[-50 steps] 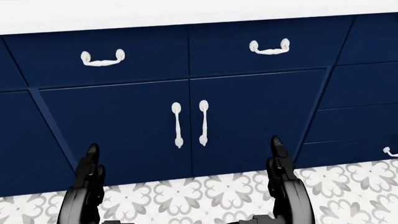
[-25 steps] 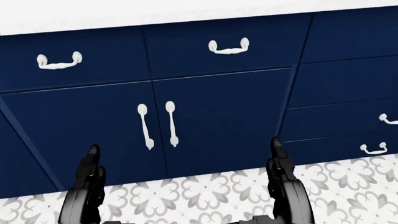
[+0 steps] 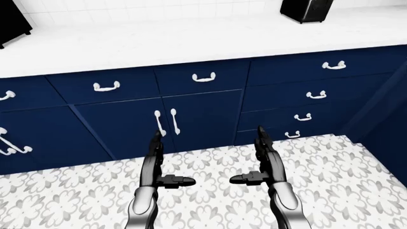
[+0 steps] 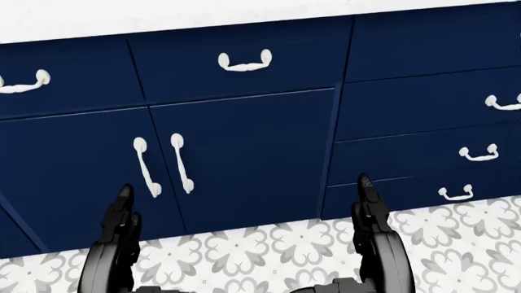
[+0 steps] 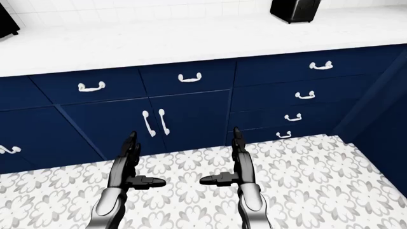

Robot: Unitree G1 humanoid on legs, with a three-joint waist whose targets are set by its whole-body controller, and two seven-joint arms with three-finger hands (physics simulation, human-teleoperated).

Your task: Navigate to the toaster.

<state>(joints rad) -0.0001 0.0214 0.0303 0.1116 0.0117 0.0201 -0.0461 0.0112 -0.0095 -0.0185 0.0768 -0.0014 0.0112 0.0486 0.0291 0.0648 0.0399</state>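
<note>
A black boxy appliance [image 3: 306, 9], which may be the toaster, stands on the white counter [image 3: 191, 43] at the top right of the left-eye view, cut off by the top edge. My left hand [image 3: 166, 162] and right hand [image 3: 254, 160] are held out low over the floor, fingers straight and thumbs turned inward, both open and empty. They are far below and short of the counter. In the head view the dark blue cabinet fronts, a strip of the white counter, the floor and both hands [image 4: 118, 238] [image 4: 371, 232] show.
Dark blue cabinets [image 3: 203, 119] with white handles run under the counter, with a drawer stack [image 3: 305, 95] at the right. Another black appliance [image 3: 9, 24] sits at the top left. A dark blue cabinet side [image 3: 388, 109] closes the right. The floor [image 3: 210, 191] is grey patterned tile.
The whole head view has shifted: cabinet doors and handles slid left and the drawer stack came in from the right, so the camera moved right. The hands kept their pose.
</note>
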